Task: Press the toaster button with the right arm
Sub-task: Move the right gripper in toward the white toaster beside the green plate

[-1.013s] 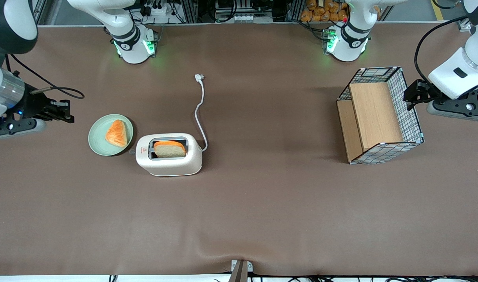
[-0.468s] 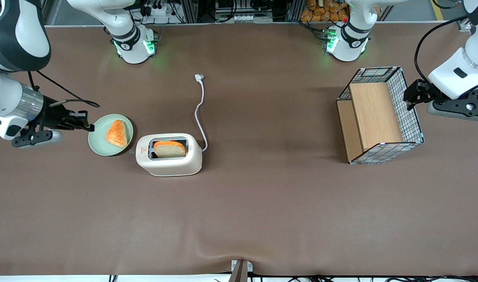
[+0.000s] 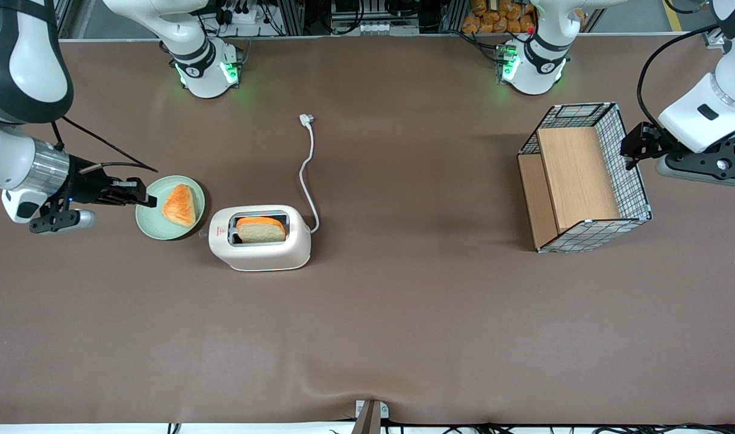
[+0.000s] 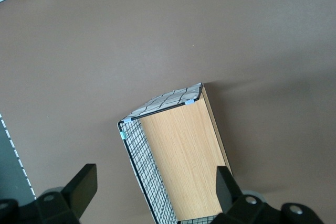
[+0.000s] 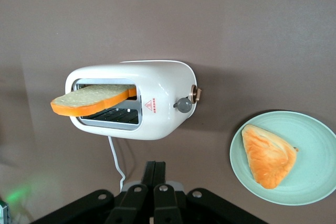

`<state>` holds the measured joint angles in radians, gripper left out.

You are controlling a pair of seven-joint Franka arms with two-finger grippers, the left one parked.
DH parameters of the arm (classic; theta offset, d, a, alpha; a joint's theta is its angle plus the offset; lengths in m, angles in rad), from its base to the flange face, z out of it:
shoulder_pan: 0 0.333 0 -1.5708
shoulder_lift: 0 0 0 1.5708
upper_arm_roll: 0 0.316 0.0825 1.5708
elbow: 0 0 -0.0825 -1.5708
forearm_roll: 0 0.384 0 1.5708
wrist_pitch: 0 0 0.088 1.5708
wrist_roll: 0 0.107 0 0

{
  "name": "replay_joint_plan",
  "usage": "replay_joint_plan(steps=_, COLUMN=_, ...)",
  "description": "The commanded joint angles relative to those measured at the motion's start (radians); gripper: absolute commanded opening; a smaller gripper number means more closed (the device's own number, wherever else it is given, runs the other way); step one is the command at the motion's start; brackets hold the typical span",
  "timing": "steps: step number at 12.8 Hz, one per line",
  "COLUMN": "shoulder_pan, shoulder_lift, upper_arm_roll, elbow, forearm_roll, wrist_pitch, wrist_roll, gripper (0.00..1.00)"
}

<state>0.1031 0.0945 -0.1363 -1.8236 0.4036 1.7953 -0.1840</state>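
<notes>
Gripper (image 3: 143, 199): we see its jaws together, holding nothing, over the green plate's (image 3: 147, 220) rim.
Toaster button (image 5: 183, 105): we see it untouched, apart from the gripper.
Toaster (image 3: 260, 239): bread slice (image 3: 260, 229) in slot.

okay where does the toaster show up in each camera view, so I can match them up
Front view: the toaster sits beside the green plate; the claw is above the plate's rim.
Right wrist view: the toaster shows its button, with the claw shut.
Left wrist view: not in it.
Shared landmark: the green plate.
</notes>
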Motion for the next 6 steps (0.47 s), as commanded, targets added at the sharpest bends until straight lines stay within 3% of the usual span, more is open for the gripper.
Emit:
replay_joint_plan(steps=1, shoulder_pan=0.010, shoulder_lift=0.008, upper_arm_roll=-0.014, elbow=-0.008, forearm_roll=0.037, wrist_pitch=0.018, wrist_roll=-0.025, gripper=0.00)
replay_joint_plan(steps=3, shoulder_pan=0.010, shoulder_lift=0.013, upper_arm_roll=-0.016, elbow=-0.025, forearm_roll=0.043, wrist_pitch=0.042, wrist_roll=-0.025, gripper=0.00)
replay_joint_plan(steps=6, shoulder_pan=0.010, shoulder_lift=0.030, upper_arm_roll=-0.023, elbow=-0.074, forearm_roll=0.110, wrist_pitch=0.105, wrist_roll=-0.098, gripper=0.00)
